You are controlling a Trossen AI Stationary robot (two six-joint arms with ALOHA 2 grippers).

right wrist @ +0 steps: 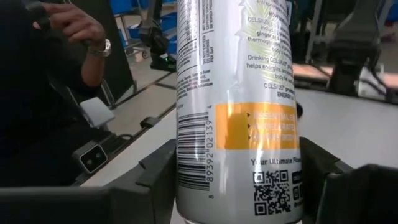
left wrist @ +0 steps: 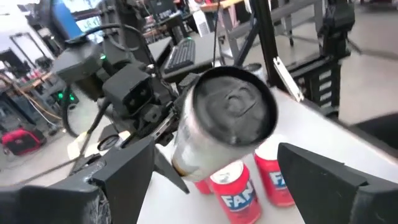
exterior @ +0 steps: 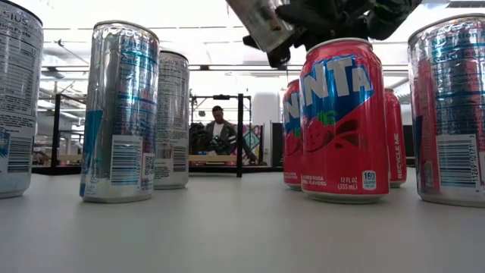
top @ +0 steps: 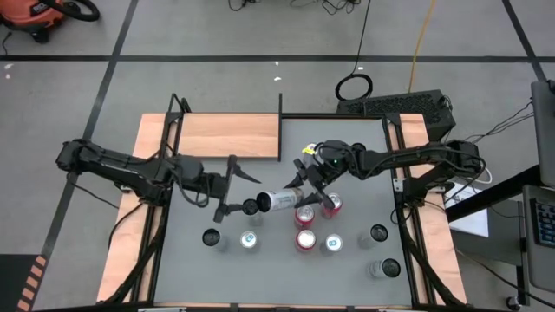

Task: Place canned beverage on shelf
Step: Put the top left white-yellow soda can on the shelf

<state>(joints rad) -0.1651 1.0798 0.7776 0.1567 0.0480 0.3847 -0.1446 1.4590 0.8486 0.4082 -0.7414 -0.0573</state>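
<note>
Clamping a tilted silver can (top: 279,201), the right gripper (top: 305,186) faces the spread left gripper (top: 232,184).

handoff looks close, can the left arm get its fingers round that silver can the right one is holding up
Probably yes. The left gripper is open with the end of the silver can facing it, just beyond its fingertips. The right gripper holds the can's far end, leaving the near end bare, above the standing red cans.
</note>
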